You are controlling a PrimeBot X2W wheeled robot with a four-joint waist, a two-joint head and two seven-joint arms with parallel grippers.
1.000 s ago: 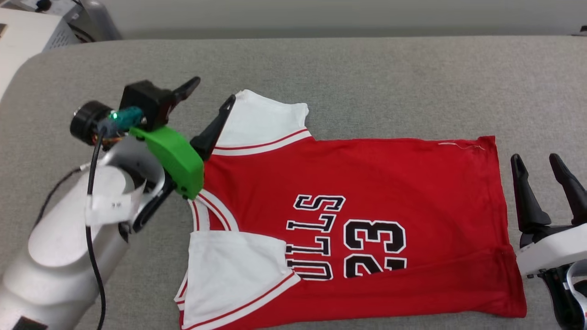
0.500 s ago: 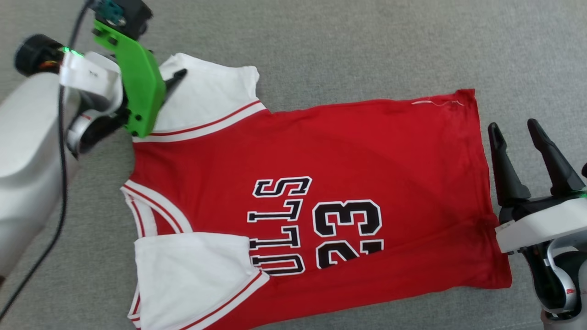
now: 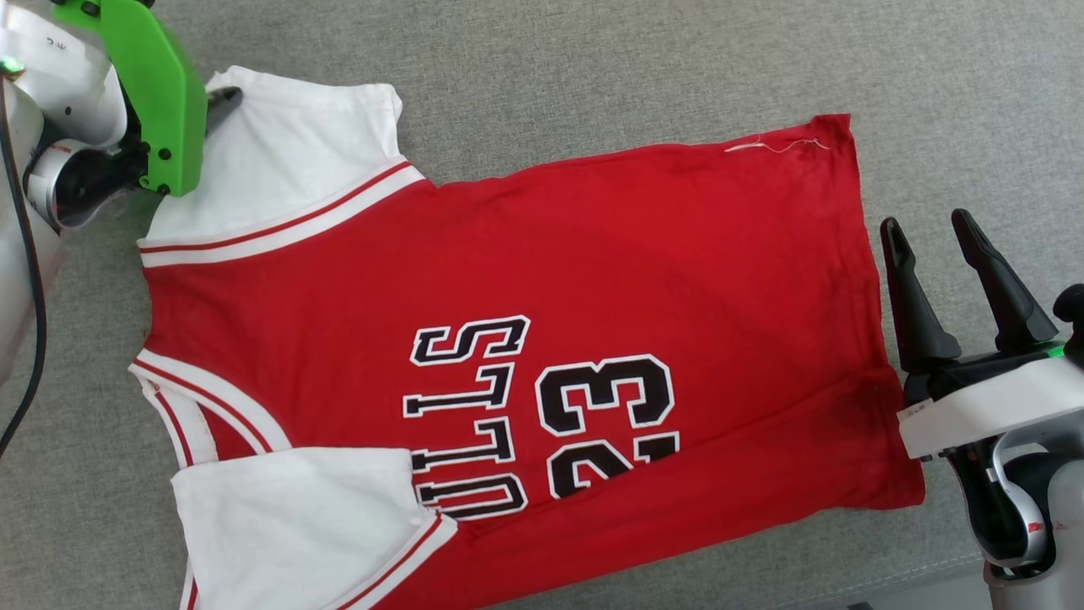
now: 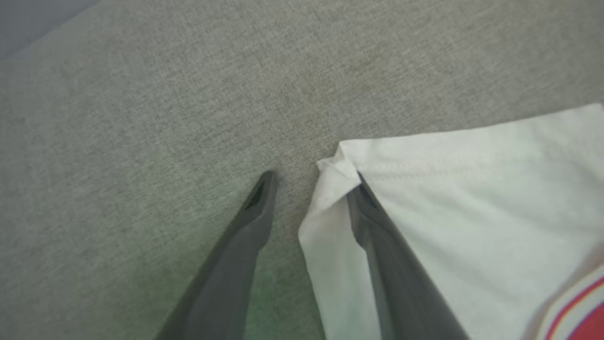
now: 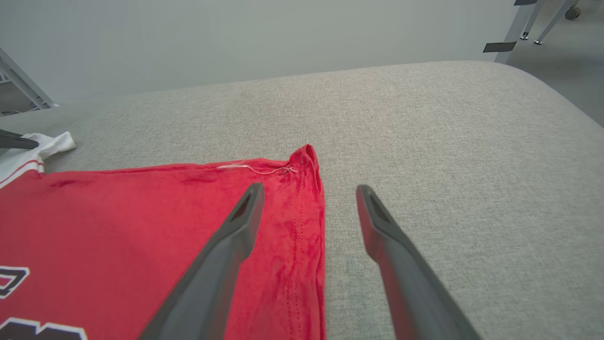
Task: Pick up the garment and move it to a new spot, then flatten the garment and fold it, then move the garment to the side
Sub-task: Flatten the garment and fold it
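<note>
The jersey (image 3: 550, 280) lies flat; left gripper (image 4: 314, 175), fingers apart, straddles its sleeve corner (image 4: 337, 167); right gripper (image 3: 925, 222) stands spread at the hem (image 3: 868, 280).

Looking along the right claw (image 5: 310, 188), spread wide with nothing held, poised above the grey worktop (image 5: 448, 141). One dark finger over the red garment (image 5: 141, 222), close inside its stitched hem; the other over bare grey cloth just beside that hem. Lying flat, lightly rippled near the hem, with a loose white thread (image 5: 257, 168) at the far corner. Parts of black, white-outlined characters (image 5: 37, 333) at the lower left. Farther left, a white sleeve (image 5: 49, 142) with red stripe trim, met by a dark pointed tip (image 5: 14, 140) at the view's edge. Beyond the worktop's rounded edge, a pale wall (image 5: 236, 42) and metal legs (image 5: 524, 21) at the upper right.
</note>
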